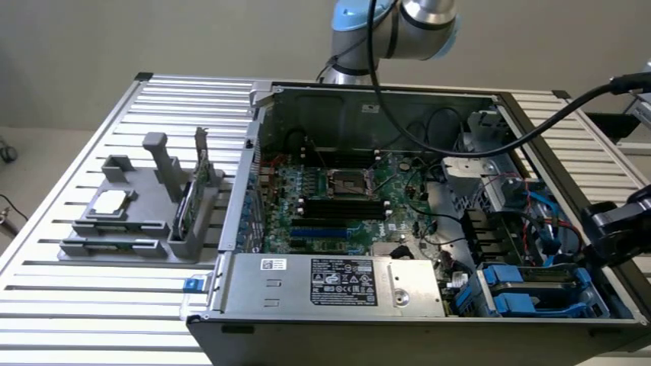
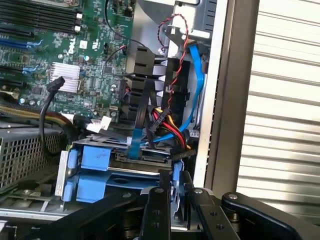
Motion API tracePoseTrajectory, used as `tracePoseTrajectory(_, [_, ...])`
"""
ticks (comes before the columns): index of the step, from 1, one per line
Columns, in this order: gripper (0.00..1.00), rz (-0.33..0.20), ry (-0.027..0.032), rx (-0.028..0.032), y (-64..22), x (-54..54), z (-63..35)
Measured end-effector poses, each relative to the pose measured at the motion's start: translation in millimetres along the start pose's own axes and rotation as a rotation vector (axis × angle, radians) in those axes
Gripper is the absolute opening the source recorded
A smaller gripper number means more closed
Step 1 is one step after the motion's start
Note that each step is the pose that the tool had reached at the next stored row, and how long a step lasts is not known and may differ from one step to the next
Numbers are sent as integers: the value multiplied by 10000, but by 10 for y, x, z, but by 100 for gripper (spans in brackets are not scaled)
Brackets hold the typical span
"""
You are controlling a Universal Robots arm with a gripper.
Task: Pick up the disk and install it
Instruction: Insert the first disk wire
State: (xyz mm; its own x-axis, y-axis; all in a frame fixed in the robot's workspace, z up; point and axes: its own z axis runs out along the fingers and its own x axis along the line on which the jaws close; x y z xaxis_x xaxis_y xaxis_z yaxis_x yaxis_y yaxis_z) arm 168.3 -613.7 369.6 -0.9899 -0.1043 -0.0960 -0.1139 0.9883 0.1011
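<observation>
The gripper [image 2: 176, 192] has its fingers drawn close together on the blue edge rail of the disk [image 2: 120, 162], pinching it, as far as the wrist view shows. The disk lies in the drive bay at the case's [image 1: 407, 324] front corner, on the exterior view's right, beside the power supply [image 1: 336, 282]. Its connector end faces into the case, toward the motherboard [image 1: 336, 198].

The step in hand looks like seating the disk in its bay. To do that well, I would keep the grip square on the rail, so the carrier stays level with the bay's guides and does not skew. Any push should run straight along the guides.

The cables [image 2: 167, 122], a red, yellow and black bundle and a blue ribbon, hang just inside the case over the connector end. They could get trapped, so they need watching.
</observation>
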Motion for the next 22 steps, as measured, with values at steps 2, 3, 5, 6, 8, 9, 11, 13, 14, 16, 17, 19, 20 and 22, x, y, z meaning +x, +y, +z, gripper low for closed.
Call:
tracePoseTrajectory(2, [22,219,68,13,0,-1,0])
tracePoseTrajectory(3, [22,333,115,17,0,-2,1])
tracePoseTrajectory(5, [22,546,203,24,0,-1,3])
tracePoseTrajectory(6, [22,652,247,28,0,-1,4])
tracePoseTrajectory(8, [22,867,332,37,0,-1,5])
tracePoseTrajectory(9, [22,981,375,41,0,-1,6])
tracePoseTrajectory(11, [22,1198,457,49,0,-1,7])
tracePoseTrajectory(13, [22,1419,540,58,0,0,9])
tracePoseTrajectory(14, [22,1527,578,64,0,0,9])
tracePoseTrajectory(16, [22,1749,642,73,0,0,10])
tracePoseTrajectory(17, [22,1875,669,81,-1,0,11])
tracePoseTrajectory(19, [22,2115,710,93,-1,0,13])
tracePoseTrajectory(20, [22,2238,727,99,-1,0,14])
tracePoseTrajectory(22, [22,2488,756,110,-1,1,18])
